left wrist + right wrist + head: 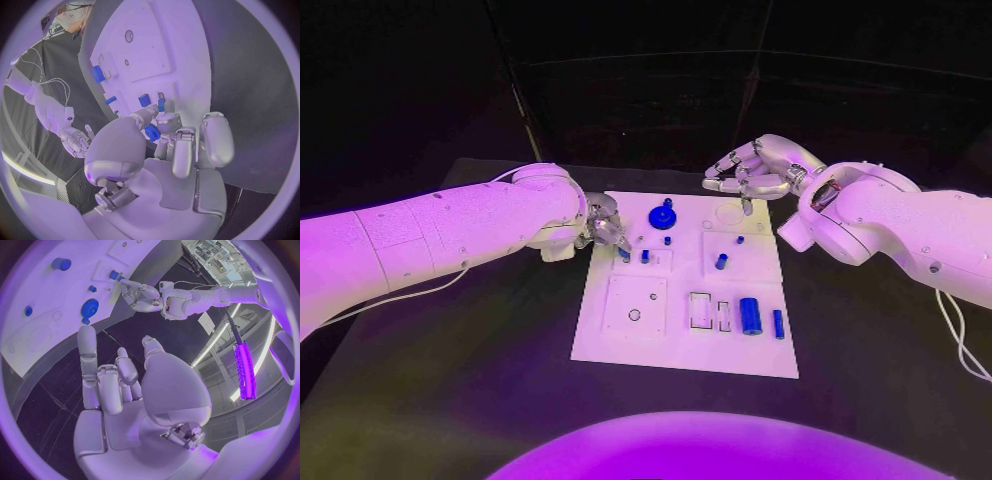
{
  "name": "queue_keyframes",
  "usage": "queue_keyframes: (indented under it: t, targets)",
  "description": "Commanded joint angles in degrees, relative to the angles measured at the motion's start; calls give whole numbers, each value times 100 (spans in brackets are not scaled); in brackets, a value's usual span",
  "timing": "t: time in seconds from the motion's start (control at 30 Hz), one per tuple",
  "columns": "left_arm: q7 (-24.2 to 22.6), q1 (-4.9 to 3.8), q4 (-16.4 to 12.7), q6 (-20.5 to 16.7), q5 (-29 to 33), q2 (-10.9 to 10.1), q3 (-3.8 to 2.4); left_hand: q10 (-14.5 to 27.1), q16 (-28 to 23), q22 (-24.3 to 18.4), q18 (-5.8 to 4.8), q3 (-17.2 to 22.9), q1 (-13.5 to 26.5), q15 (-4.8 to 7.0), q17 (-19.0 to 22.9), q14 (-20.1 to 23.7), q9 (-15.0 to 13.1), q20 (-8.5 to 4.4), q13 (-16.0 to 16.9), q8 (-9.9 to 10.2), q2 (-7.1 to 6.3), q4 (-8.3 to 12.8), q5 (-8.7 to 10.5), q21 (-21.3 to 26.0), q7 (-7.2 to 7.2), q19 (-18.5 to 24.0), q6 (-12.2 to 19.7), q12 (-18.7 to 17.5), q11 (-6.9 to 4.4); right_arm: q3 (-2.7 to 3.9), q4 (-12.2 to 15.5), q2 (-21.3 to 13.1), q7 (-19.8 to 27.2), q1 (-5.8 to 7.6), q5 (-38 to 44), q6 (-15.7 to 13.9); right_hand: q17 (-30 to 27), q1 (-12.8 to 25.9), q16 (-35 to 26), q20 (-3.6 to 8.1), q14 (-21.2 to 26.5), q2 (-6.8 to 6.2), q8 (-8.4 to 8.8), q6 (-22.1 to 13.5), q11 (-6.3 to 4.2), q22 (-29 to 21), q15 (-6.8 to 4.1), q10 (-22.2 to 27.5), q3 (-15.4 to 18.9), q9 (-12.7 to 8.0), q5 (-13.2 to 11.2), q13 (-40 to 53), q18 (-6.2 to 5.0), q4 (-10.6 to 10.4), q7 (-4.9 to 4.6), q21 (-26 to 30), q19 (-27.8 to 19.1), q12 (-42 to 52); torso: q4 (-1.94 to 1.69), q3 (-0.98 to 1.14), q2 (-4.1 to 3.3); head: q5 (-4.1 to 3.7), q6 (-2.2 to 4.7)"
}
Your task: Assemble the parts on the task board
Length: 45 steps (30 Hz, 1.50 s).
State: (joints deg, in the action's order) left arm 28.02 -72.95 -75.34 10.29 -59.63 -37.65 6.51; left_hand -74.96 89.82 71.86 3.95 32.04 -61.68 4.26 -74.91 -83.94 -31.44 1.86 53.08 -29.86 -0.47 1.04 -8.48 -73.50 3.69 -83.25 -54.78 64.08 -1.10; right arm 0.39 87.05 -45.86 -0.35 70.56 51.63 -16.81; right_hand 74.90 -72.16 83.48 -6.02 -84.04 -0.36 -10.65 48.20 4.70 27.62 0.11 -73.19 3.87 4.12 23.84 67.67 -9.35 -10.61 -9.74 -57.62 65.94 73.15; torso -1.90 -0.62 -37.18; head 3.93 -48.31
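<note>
The white task board point(635, 345) lies in the middle of the black table. My left hand point(603, 232) is at the board's far left corner and pinches a small blue part point(152, 132) between thumb and finger, low over the board point(156, 50). Two small blue pegs point(144, 100) stand just beyond its fingertips. My right hand point(750, 172) hovers over the board's far right corner with nothing in it, one finger stretched out and the others half curled point(109, 385). A round blue knob point(664, 216) stands between the two hands.
On the board's near right part lie a blue cylinder point(750, 315) and a thin blue piece point(779, 323) beside rectangular slots point(702, 310). A blue peg point(721, 261) stands mid board. A square recess with a hole point(635, 314) is at the near left.
</note>
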Motion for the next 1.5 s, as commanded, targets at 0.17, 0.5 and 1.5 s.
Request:
queue_keyframes:
  t: [0.17, 0.5, 1.5]
  targets:
    - [70, 8, -26, 150, -93, -3, 14, -43, 18, 9, 40, 802, -53, 29, -1509, -606, -10, -13, 3, -27, -16, 753, -43, -37, -39, -41, 7, 30, -5, 4, -3, 2, 43, 10, -18, 41, 228, -53, -23, 3, -320, 2, -29, -39, 6, -4, -1, 40, 19, -5, 11, 3, -84, -19, -7, 32, 22, 38, 0, -1, 0, 3, -8]
    - [79, 9, -89, 273, -93, -32, 25, -49, 18, 13, 39, 814, -49, 30, -1509, -606, -16, -15, 7, -38, -33, 758, -55, -40, -42, -43, 5, 32, -7, 4, -12, -1, 43, 10, -18, 42, 228, -53, -23, 3, -320, 2, -29, -39, 6, -4, -1, 40, 19, -5, 11, 3, -84, -19, -7, 32, 22, 38, -3, 0, 2, 5, -19]
    - [105, 6, 99, 459, -124, 143, 28, -121, 18, 49, 32, 764, 102, 53, -1509, -606, -82, -33, 21, -158, -125, 650, -97, -64, -98, -56, -80, 48, -44, 3, -13, 9, 45, 10, -18, 37, 228, -53, -23, 3, -320, 2, -29, -39, 6, -4, -1, 40, 19, -5, 11, 3, -84, -19, -7, 32, 22, 38, 4, 4, -3, -6, -51]
